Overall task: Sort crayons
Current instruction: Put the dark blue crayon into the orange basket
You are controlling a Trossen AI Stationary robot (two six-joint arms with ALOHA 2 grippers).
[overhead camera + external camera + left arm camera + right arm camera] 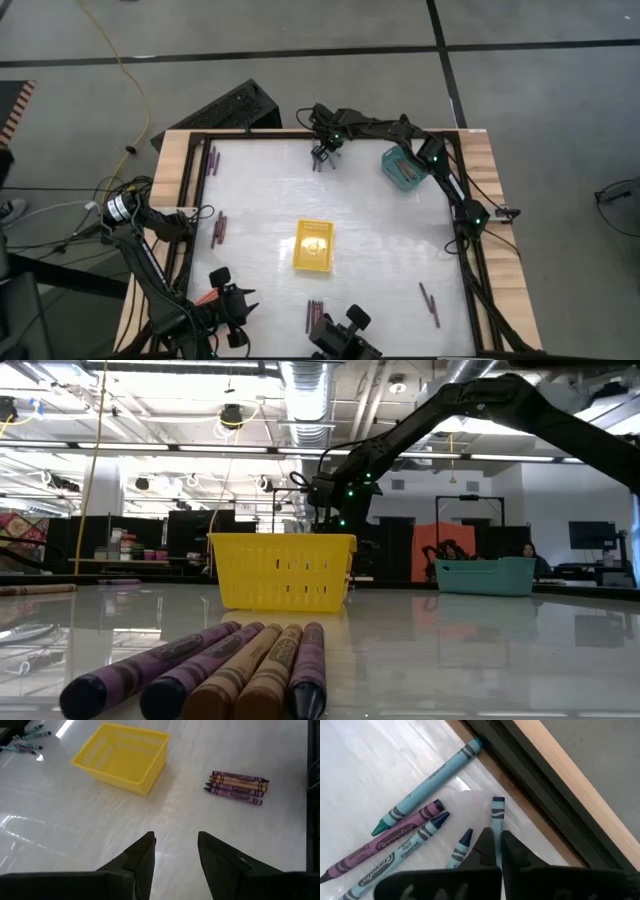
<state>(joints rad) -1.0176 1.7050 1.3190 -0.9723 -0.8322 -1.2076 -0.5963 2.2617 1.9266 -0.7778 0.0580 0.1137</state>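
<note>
White tabletop under bright shop lights, and the right gripper (496,851) is down by the far rail, fingers pinched shut on a pale blue crayon (496,817). Just beside it lie more loose crayons (410,837), blue and purple, near the wooden frame (560,775). The left gripper (175,851) waits with fingers apart; ahead of it sit the yellow tray (122,756) and a purple-and-tan crayon bundle (236,787).

Arms: two, dark, slim jointed links.
Right arm (400,130): green indicator lights at joints.
Left arm (150,265): black cabling, orange part near gripper.
Fingers (142,855): matte black, wedge-shaped.
</note>
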